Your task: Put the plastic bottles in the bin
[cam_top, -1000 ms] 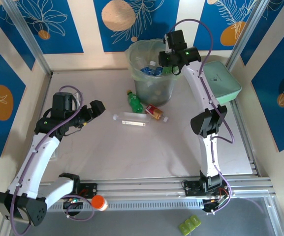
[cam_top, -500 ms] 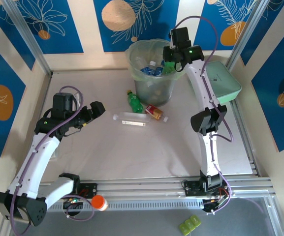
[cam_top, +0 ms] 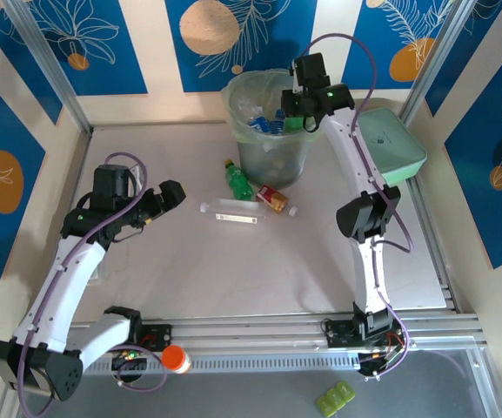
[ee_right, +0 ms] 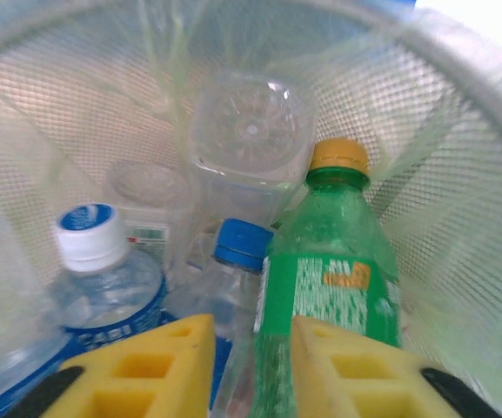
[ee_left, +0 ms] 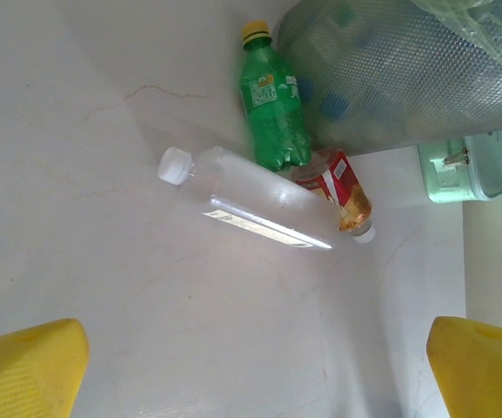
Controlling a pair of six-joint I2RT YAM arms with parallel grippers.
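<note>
R gripper (ee_right: 251,341) swung back over bin (cam_top: 272,158) rim; fingers nearly together, pinching nothing; green bottle (ee_right: 333,261) sat just ahead, inside bin. L gripper (ee_left: 251,374) spread wide; clear bottle (ee_left: 251,205) lay on table (ee_left: 94,252) ahead.
</note>
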